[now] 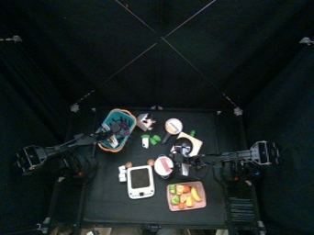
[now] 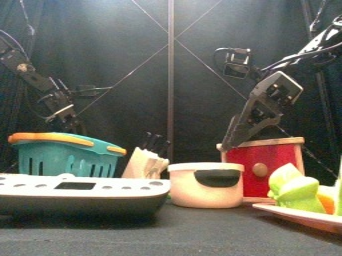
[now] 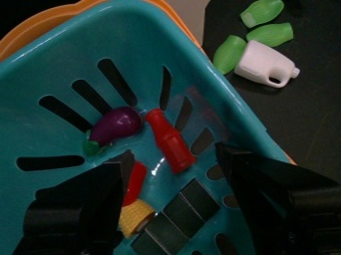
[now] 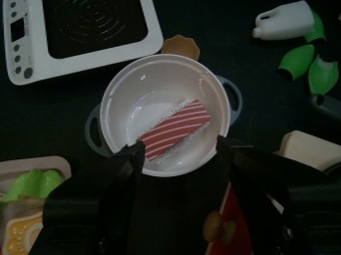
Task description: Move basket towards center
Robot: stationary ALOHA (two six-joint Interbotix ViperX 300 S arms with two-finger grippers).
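Note:
The teal-blue basket with an orange-brown rim stands at the table's back left. It also shows at the left in the front view. In the left wrist view it holds a purple eggplant, a red bottle and other toy food. My left gripper is open, low over the basket's near side, jaws spread over its slotted wall. My right gripper is open, above a white bowl that holds a striped bacon piece, right of the table's middle.
A white flat device lies at the front middle, with a pinkish tray of colourful food to its right. A red box stands at the right. A white bottle and green pieces lie beside the basket.

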